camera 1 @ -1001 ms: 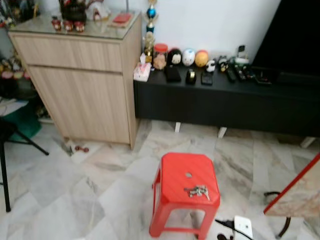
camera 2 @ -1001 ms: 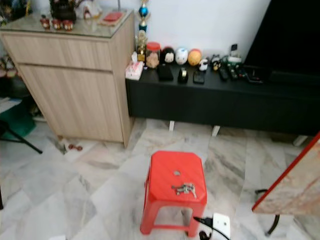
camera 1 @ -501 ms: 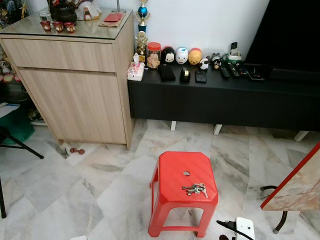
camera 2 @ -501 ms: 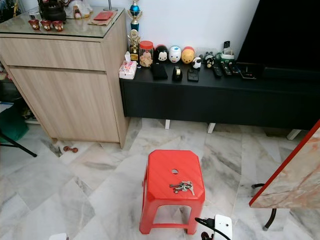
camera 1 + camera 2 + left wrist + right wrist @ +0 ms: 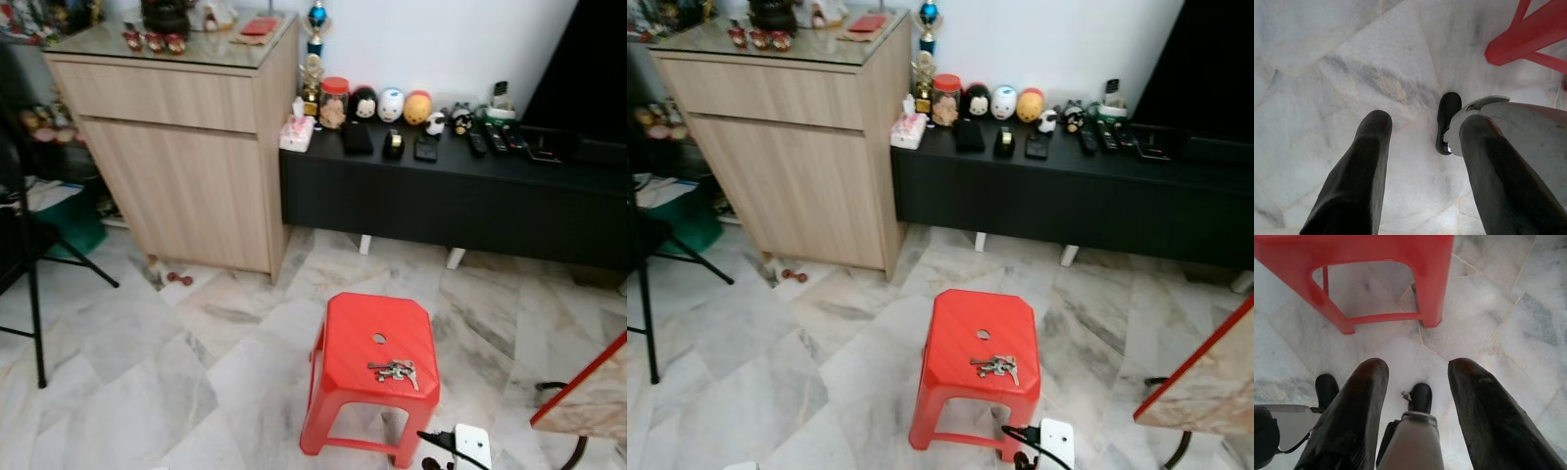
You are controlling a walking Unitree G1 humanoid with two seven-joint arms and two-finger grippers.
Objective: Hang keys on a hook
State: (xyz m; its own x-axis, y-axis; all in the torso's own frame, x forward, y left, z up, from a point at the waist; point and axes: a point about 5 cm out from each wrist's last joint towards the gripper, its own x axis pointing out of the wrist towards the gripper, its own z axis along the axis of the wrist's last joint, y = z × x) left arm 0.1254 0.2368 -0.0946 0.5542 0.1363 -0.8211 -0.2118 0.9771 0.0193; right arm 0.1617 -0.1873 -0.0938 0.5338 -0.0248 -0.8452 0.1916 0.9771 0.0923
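A bunch of silver keys [image 5: 394,371] lies on top of a red plastic stool [image 5: 377,343] on the marble floor, near the stool's front right edge. No hook can be made out. My left gripper [image 5: 1420,142] hangs open above bare floor, with a leg of the red stool [image 5: 1528,39] off to one side. My right gripper [image 5: 1418,369] also hangs open, pointing down at the floor beside the red stool [image 5: 1376,264]. Nothing is between the fingers of either gripper.
A wooden cabinet [image 5: 186,157] stands at the back left, and beside it a low black TV bench [image 5: 460,191] carries jars, figurines and remotes. A black folding chair [image 5: 24,255] is at the left. Part of my own arm shows by the stool, and a red-edged marble tabletop [image 5: 588,397] juts in at the right.
The whole scene has shifted right and slightly up in the picture, so the camera has turned left. The keys and stool stay where they were.
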